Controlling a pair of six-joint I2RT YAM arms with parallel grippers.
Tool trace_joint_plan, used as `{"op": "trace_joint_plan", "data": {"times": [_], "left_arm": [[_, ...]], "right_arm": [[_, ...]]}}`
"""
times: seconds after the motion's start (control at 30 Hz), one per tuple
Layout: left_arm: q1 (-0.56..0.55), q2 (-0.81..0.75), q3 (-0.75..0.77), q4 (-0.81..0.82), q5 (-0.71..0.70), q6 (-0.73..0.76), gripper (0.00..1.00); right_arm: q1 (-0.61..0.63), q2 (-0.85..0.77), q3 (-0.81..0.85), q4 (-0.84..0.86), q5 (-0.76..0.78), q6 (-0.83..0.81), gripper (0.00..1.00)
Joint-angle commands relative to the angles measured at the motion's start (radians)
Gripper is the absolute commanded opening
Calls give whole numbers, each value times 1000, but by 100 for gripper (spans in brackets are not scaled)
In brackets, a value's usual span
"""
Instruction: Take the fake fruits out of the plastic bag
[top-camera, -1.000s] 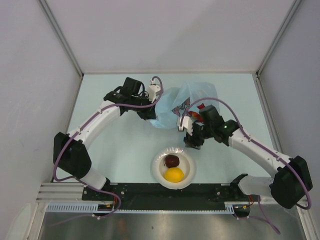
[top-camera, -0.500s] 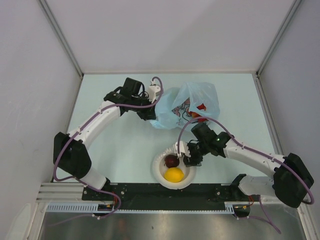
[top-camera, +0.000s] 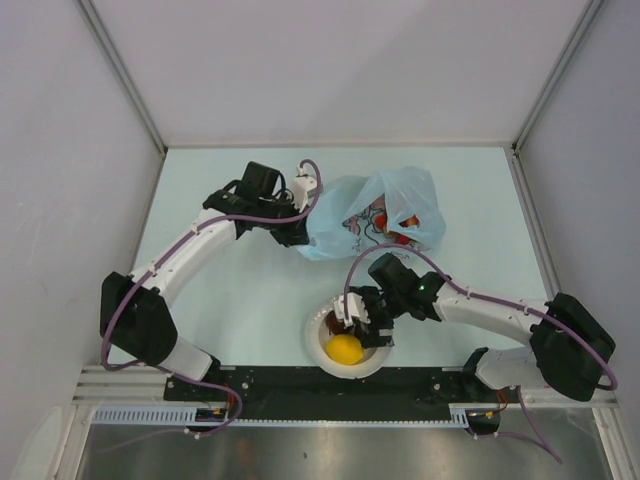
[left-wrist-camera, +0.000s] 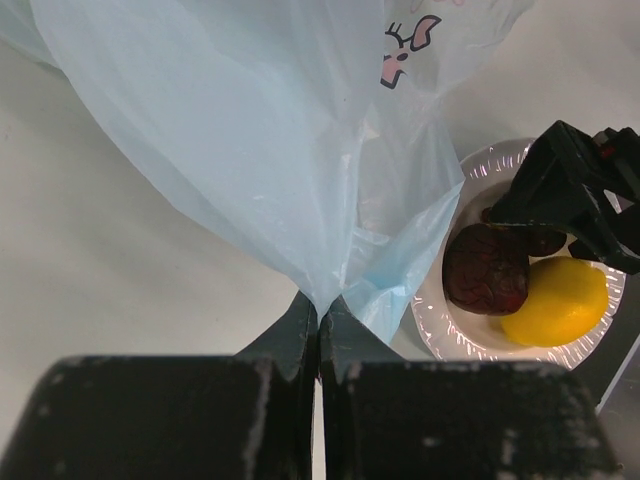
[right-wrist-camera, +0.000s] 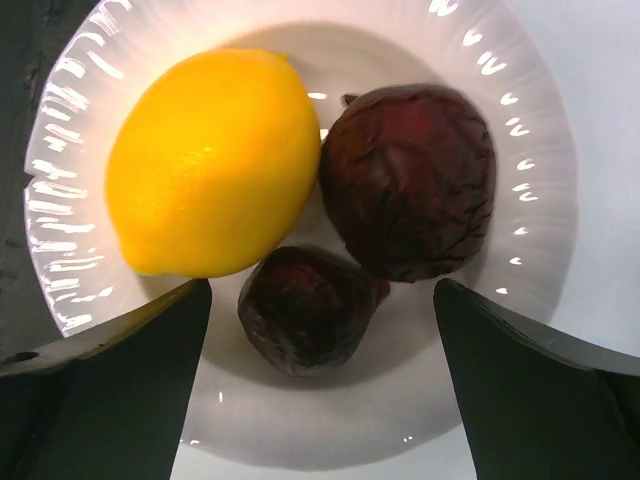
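Bowl sits near-centre on table; bag lies far of it, a bit right. In bowl: lemon at near side, w/ big round fruit & small round fruit packed just far of it. R gripper hangs over bowl, small round fruit btwn its spread fingers, not touching. L gripper at bag's left edge, pinching it.
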Motion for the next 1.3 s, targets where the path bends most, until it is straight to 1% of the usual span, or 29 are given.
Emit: {"op": "trace_joint_plan", "data": {"times": [0.0,0.07,0.13,0.17,0.2,0.27,0.33,0.37,0.4,0.43,0.47,0.5,0.53,0.57,0.63,0.67,0.7,0.73,0.8,0.83,0.87,0.9,0.93,0.97,1.0,1.03,1.07,1.17,1.27], "left_arm": [[7,-41,-4,26,28,-15,0],[9,-41,7,25,28,-15,0],[9,-41,11,25,36,-15,0],[9,-41,13,23,36,-15,0],[7,-43,16,23,37,-14,0],[9,-43,25,14,44,-14,0],[9,-41,40,8,47,-9,0],[9,-41,46,5,50,-8,0],[9,-38,54,3,54,-6,0],[9,-35,74,0,63,1,0],[9,-32,89,-15,71,14,0],[9,-20,108,-24,82,26,0],[9,-11,153,-35,82,50,0],[9,1,180,-50,80,61,0],[9,31,255,-84,100,92,0],[9,37,275,-95,111,100,0],[9,44,290,-110,125,110,0],[9,55,318,-116,152,115,0],[9,60,335,-128,172,120,0],[9,60,346,-136,185,121,0],[9,60,355,-148,189,123,0],[9,60,364,-161,198,135,0],[9,60,378,-183,206,141,0],[9,55,381,-191,211,149,0],[9,54,381,-199,217,159,0],[9,51,376,-216,218,164,0],[9,51,372,-222,226,169,0],[7,61,349,-246,223,172,0],[7,61,314,-236,209,169,0]], "right_arm": [[3,-34,-3,79,75,-16,100],[-15,-103,3,61,102,-31,100],[-55,-166,14,-25,111,-65,100],[-68,-234,31,-58,120,-92,100],[-86,-264,40,-118,123,-105,100],[-147,-351,63,-157,128,-110,100],[-199,-400,80,-53,157,-3,100],[-291,-413,79,16,159,59,100],[-327,-398,88,140,157,178,100],[-356,-373,104,173,163,211,99],[-376,-340,129,196,177,244,92],[-382,-251,175,235,206,296,89],[-388,-209,201,257,218,329,85],[-393,-160,223,276,224,356,77],[-413,-39,279,340,222,422,70],[-411,-1,292,363,225,432,63],[-411,33,307,425,249,444,61],[-410,117,338,452,269,476,59],[-410,208,385,512,342,515,54],[-410,293,408,524,370,528,53],[-410,343,475,530,395,567,51],[-411,383,505,539,446,584,50],[-416,420,537,547,467,611,50],[-417,478,569,562,482,649,53],[-416,500,577,608,514,665,56],[-411,520,586,627,530,676,60],[-405,561,609,645,557,685,67],[-393,650,657,648,622,709,77],[-397,705,721,647,711,759,84]]}}
